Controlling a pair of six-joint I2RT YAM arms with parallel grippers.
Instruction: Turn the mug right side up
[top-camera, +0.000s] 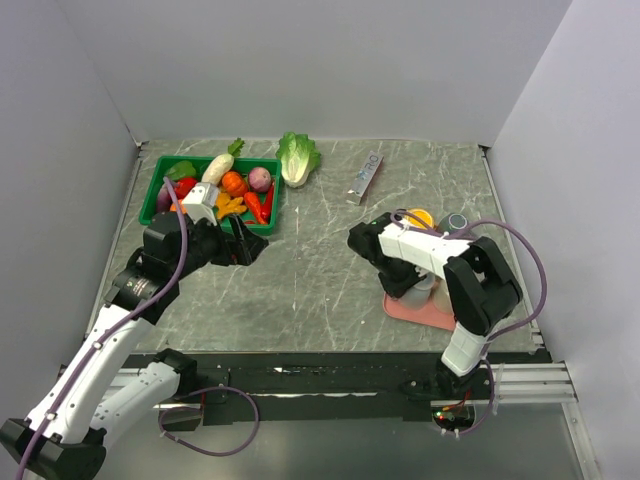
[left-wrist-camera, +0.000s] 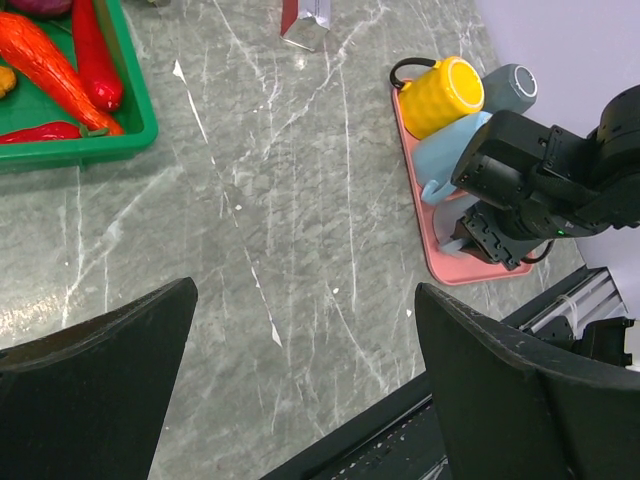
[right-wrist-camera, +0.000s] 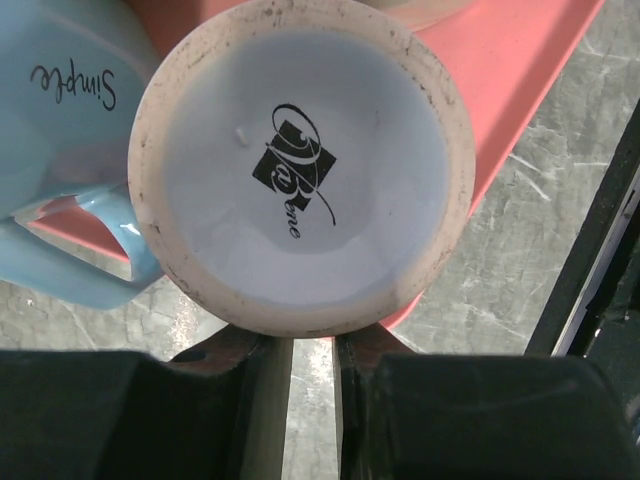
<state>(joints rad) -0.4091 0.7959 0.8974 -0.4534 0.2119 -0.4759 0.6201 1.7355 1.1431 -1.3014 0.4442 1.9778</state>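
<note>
- i see the mug (right-wrist-camera: 300, 170) base-up on the pink tray (right-wrist-camera: 520, 70).
- right claw (right-wrist-camera: 312, 350) nearly pressed together on it, pinching it.
- left claw (left-wrist-camera: 305, 290) spread wide.

Blue mug (right-wrist-camera: 50, 180) crowds the upturned mug (right-wrist-camera: 300, 160), seemingly touching it; bare table (top-camera: 320, 270) beside the pink tray (right-wrist-camera: 520, 90) lies open
</note>
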